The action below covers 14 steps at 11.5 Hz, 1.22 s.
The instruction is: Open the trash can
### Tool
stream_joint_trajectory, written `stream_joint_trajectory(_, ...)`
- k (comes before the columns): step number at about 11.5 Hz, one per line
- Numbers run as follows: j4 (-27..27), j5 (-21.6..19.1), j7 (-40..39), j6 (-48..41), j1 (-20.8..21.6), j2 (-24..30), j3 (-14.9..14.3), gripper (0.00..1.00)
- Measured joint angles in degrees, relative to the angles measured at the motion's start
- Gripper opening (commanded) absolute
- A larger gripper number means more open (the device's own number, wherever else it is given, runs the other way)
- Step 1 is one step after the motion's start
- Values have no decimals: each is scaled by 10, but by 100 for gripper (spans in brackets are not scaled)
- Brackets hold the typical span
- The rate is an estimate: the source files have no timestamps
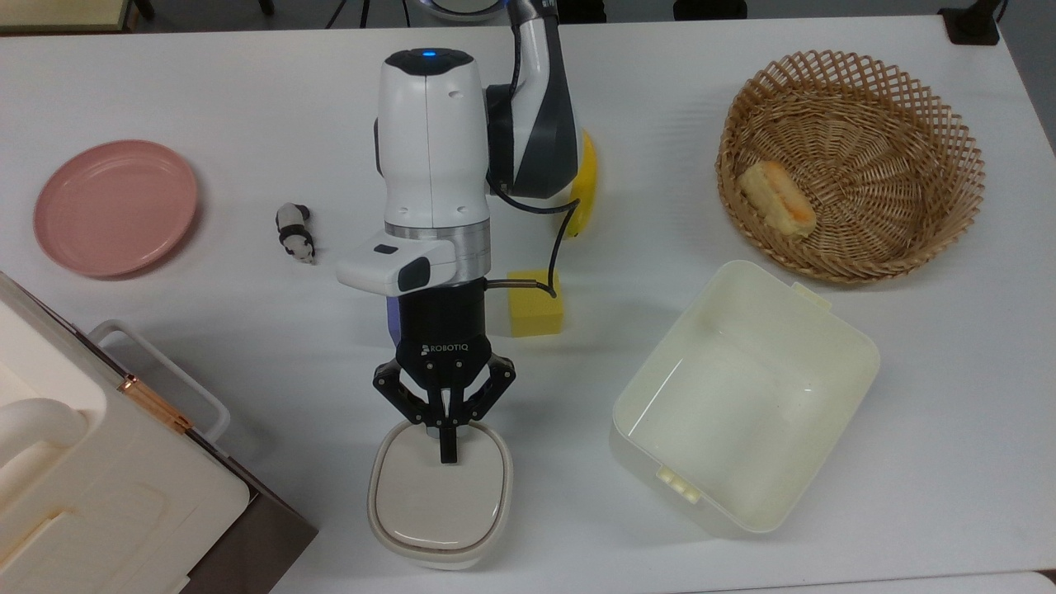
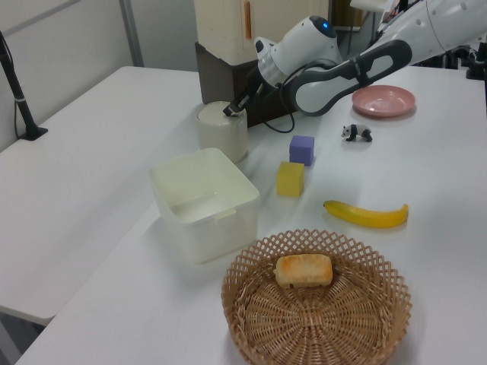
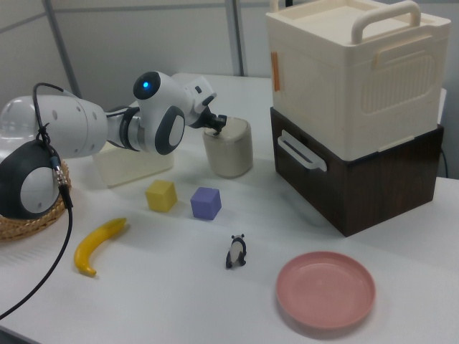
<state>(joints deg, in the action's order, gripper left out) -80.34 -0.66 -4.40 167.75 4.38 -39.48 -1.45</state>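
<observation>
Gripper (image 1: 446, 452) fingers pressed together, tip down on the lid of the trash can (image 1: 440, 497), at the lid's edge nearest the arm. Trash can near the tabletop (image 1: 247, 107) edge at the top view's bottom, lid shut, between big cream case (image 1: 91, 487) and pale tub (image 1: 742, 396).

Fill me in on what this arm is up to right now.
The gripper, fingers shut, is pressing its tip down on the beige-grey lid of the small cream trash can, near the lid's edge toward the arm. The lid is not yet up. The can stands between the big cream case and the lidless pale-yellow tub.
</observation>
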Motion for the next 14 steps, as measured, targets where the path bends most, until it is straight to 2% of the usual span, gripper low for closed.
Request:
stream_joint_trajectory(3, 2, -3, 21, -1, 2, 14, 0, 0)
stream_joint_trajectory(7, 2, -10, 26, -27, 4, 67, 1, 0)
stream_joint_trajectory(10, -1, -10, 26, -167, 4, 115, 1, 0)
stream_joint_trajectory(14, -13, -10, 26, -423, 4, 191, 1, 0)
